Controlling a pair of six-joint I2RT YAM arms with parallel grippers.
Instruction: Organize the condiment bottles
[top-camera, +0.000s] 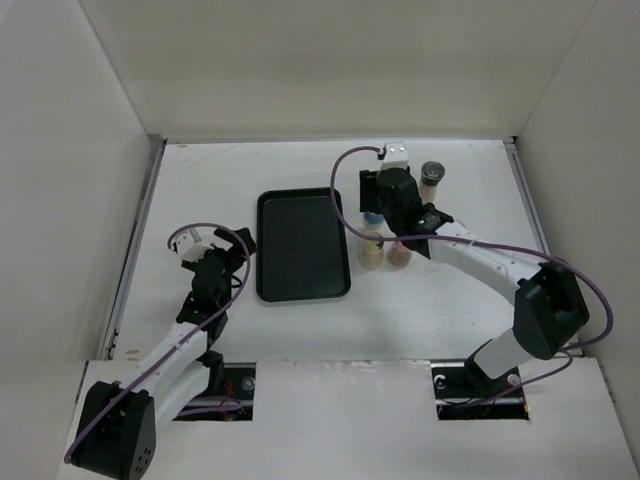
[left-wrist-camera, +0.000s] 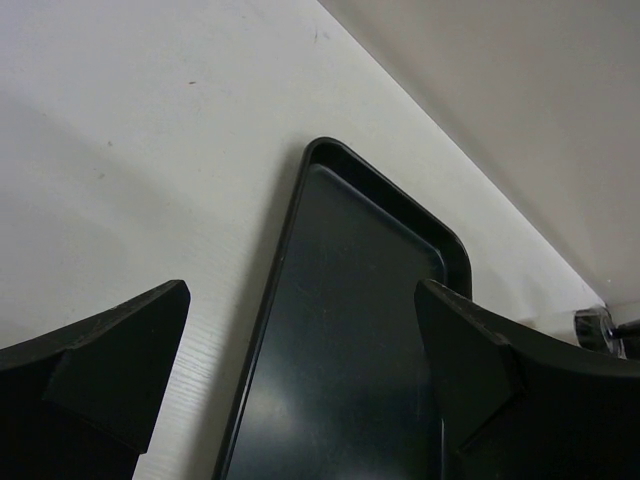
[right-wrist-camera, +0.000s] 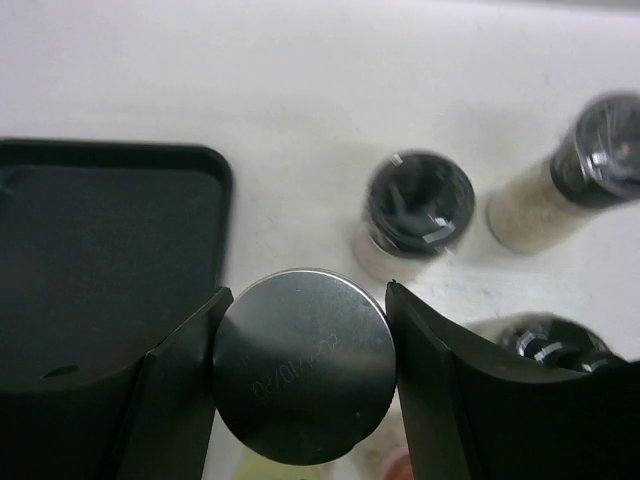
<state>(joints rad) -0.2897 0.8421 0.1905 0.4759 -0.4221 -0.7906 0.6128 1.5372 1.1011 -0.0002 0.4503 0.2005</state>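
Now, your right gripper (right-wrist-camera: 307, 292) straddles silver-capped bottle (right-wrist-camera: 303, 370) from above. Jaws at mid width, pads touching cap on both sides, likely for lift to black tray (right-wrist-camera: 100, 250) just left. Bottle upright in cluster right of tray; black-capped jar (right-wrist-camera: 420, 205) just beyond. Left gripper (left-wrist-camera: 302, 300) wide, empty, beside tray.

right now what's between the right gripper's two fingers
The silver-capped jar: its round lid fills the gap between the right gripper's fingers, which appear to touch it on both sides. The right wrist view shows this.
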